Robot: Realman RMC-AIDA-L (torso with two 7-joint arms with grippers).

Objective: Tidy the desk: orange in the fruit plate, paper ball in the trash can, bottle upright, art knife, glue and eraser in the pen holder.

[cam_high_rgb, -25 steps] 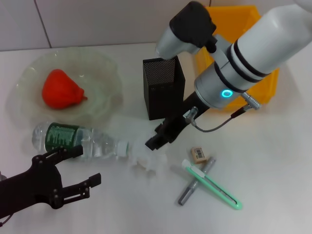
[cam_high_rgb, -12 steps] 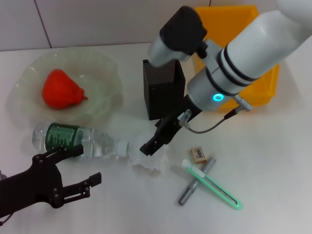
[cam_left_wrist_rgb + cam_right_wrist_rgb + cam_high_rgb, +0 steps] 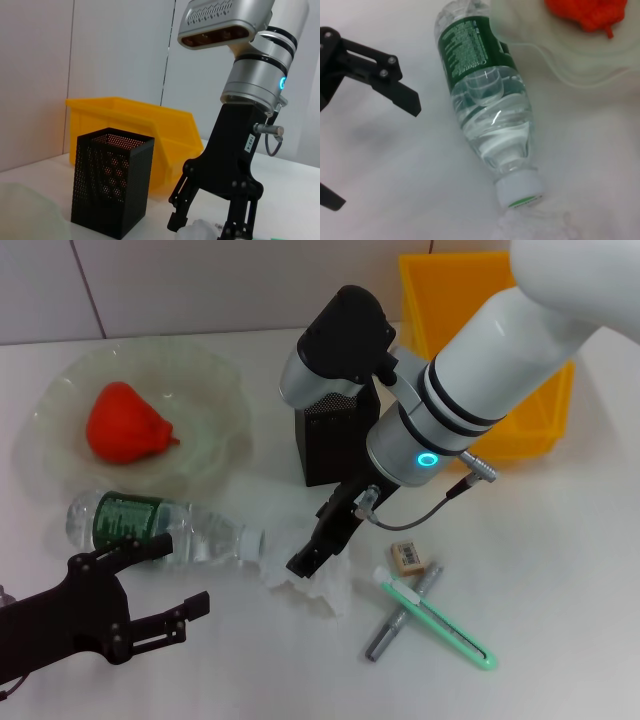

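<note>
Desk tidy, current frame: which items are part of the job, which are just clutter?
Job items:
orange, already in fruit plate
paper ball, under right gripper
trash can
bottle, lying flat
eraser
art knife
glue
pen holder

Clutter:
nothing visible

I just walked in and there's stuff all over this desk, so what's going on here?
A two-armed robot is tidying. Its right gripper is down over the paper ball, fingers open around it, not yet gripping. The left gripper hovers open near the bottle, which lies on its side. The orange already sits in the fruit plate. The eraser and pen-like items are on the table, outside the pen holder. The trash can waits behind.
</note>
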